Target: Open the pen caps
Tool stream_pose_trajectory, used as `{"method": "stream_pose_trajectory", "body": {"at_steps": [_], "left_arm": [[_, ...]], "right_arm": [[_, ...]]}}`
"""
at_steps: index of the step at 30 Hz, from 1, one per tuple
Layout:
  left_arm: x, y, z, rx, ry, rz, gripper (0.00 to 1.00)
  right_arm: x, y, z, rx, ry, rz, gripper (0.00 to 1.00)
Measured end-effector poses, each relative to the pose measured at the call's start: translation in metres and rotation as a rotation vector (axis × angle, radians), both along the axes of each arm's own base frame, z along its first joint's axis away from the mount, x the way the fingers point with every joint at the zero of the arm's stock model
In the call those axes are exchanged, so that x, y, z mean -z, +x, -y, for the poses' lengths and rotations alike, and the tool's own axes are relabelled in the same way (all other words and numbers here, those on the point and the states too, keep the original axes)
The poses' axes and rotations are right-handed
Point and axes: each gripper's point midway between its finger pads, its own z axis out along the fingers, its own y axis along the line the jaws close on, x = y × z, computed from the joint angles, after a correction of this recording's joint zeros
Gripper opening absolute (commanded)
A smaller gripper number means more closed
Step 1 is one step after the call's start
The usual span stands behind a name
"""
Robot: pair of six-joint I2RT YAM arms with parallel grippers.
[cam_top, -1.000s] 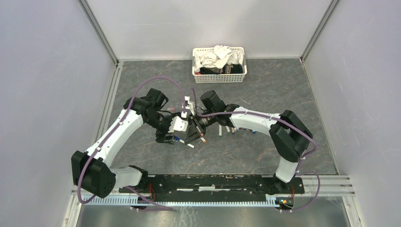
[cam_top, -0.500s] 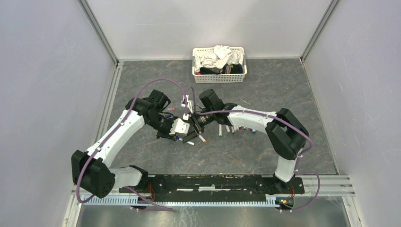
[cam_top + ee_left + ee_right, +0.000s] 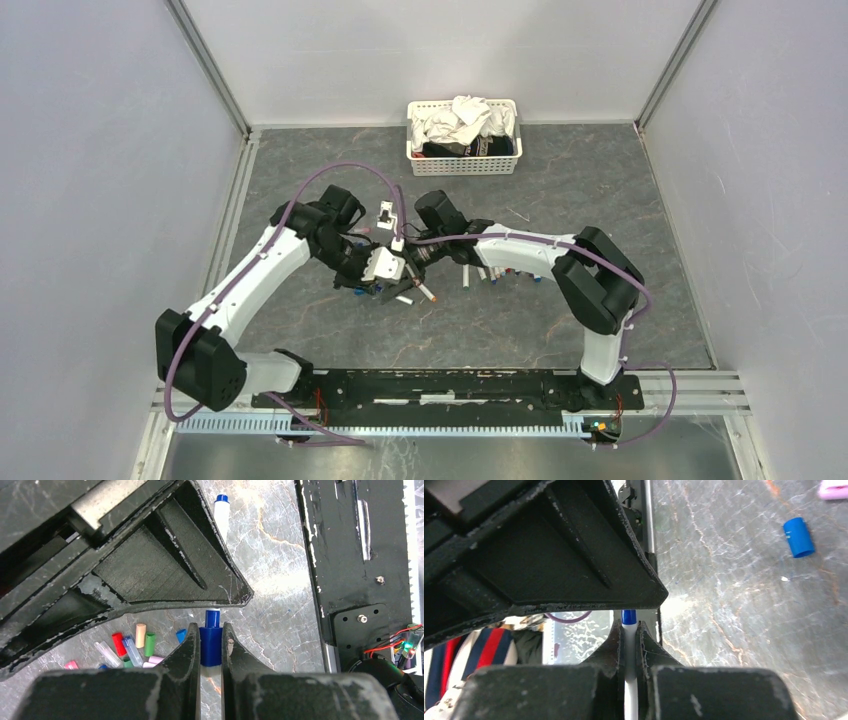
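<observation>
Both grippers meet over the middle of the table. In the left wrist view my left gripper [image 3: 210, 630] is shut on a blue pen cap [image 3: 210, 647], from which a narrower blue stub sticks out ahead. In the right wrist view my right gripper [image 3: 628, 625] is shut on a slim white pen [image 3: 630, 690] with a blue end. From above, the left gripper [image 3: 383, 285] and right gripper [image 3: 408, 262] face each other nearly touching. Several loose caps lie on the table: red [image 3: 118, 643], cream [image 3: 140, 635], green [image 3: 149, 644] and blue [image 3: 181, 635].
A white basket [image 3: 464, 160] of cloths stands at the back. More pens [image 3: 495, 272] lie under the right forearm, and one [image 3: 425, 292] lies just in front of the grippers. A loose blue cap [image 3: 799, 537] lies off to the right gripper's side.
My left gripper has closed on the blue cap. The right gripper opened briefly and shut again on the white pen. The right arm has shifted a little to the left.
</observation>
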Motion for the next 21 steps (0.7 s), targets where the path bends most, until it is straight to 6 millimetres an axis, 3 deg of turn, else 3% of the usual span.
{"method": "stream_pose_trajectory", "body": {"at_steps": [5,10,14,16,21], "left_arm": [[-0.003,0.020,0.003,-0.009,0.029,0.008,0.02],[-0.006,0.068,-0.029,-0.127,0.106,0.082,0.02],[0.006,0.092,-0.050,-0.192,0.155,0.074,0.02],[0.014,0.099,-0.051,-0.201,0.165,0.066,0.02],[0.039,0.115,-0.043,-0.262,0.151,0.064,0.07]], "right_arm": [[0.002,0.011,0.016,0.057,-0.007,0.102,0.00],[0.042,0.000,0.066,0.119,-0.159,0.052,0.00],[0.064,0.004,0.098,0.189,-0.257,0.029,0.00],[0.068,0.017,0.111,0.254,-0.300,0.048,0.00],[0.072,0.079,0.156,0.524,-0.439,0.181,0.00]]}}
